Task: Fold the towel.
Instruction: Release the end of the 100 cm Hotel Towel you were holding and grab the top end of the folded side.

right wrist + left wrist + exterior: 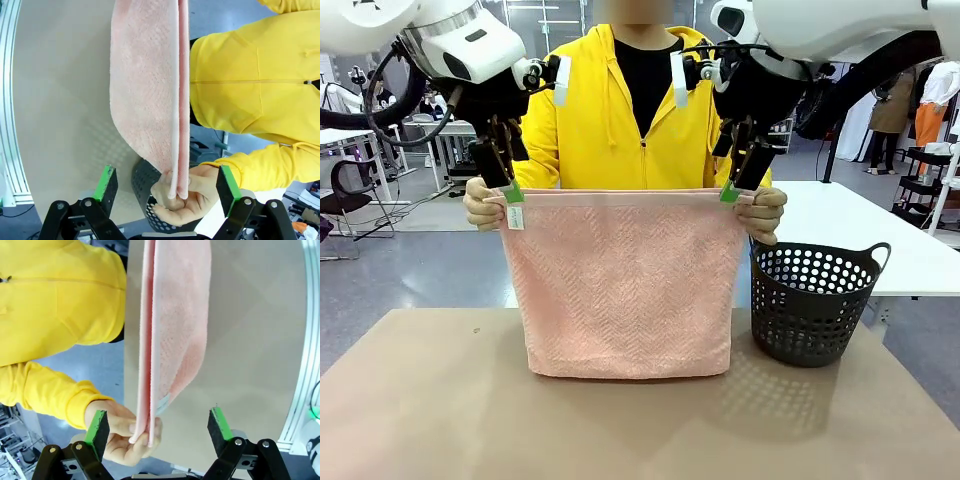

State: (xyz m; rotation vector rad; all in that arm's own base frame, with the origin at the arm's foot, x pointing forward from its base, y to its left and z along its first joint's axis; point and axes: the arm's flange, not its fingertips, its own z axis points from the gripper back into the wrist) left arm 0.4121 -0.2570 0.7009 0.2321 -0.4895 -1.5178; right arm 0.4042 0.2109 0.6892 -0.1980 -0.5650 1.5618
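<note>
Over the tan table (410,400), a person's hands (480,205) hold the soft pink towel (620,290) up by its top corners. It hangs doubled, fuzzy, with a zigzag weave and a white tag (515,217). Left gripper (157,421) and right gripper (166,177) gape wide around those corners, gripping nothing. Beside it sits a dark basket (812,300) full of holes.
</note>
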